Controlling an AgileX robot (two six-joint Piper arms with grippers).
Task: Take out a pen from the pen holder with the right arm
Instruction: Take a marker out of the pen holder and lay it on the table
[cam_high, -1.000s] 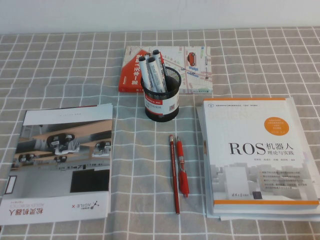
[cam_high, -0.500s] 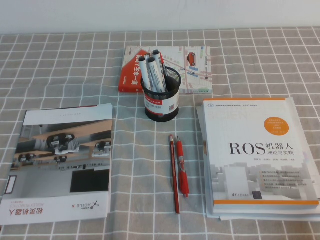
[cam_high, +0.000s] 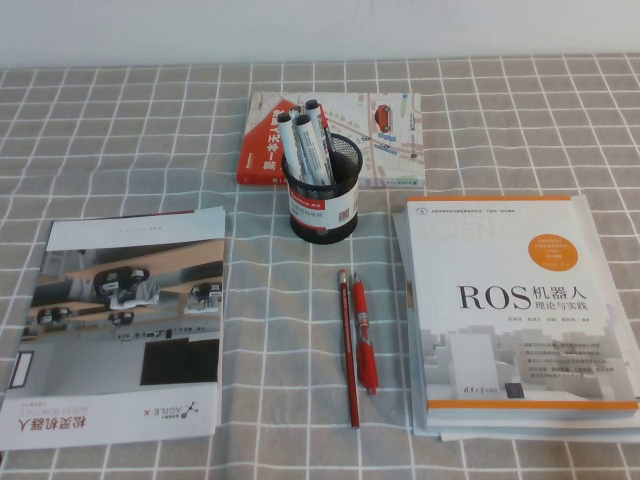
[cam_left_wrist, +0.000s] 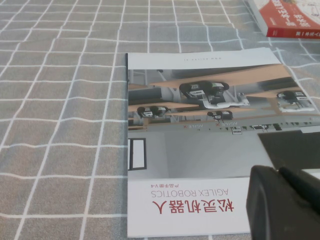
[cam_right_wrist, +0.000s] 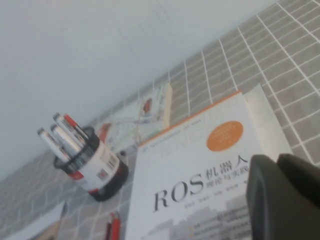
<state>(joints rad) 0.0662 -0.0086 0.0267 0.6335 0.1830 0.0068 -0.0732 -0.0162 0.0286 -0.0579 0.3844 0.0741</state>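
Nothing moved — right hand (cam_right_wrist: 278, 161) shut, empty, over book (cam_right_wrist: 190, 192); left hand (cam_left_wrist: 280, 174) shut over brochure (cam_left_wrist: 200, 150). Four pens (cam_high: 308, 145) in holder (cam_high: 322, 208) — grasp not started.

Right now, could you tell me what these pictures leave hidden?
High view: neither arm appears; the pen holder hides the lower ends of the pens and part of the map book behind it.
Left wrist view: the picture edge cuts off the left gripper, over the brochure.
Right wrist view: the edge cuts off the shut right gripper, over the ROS book.
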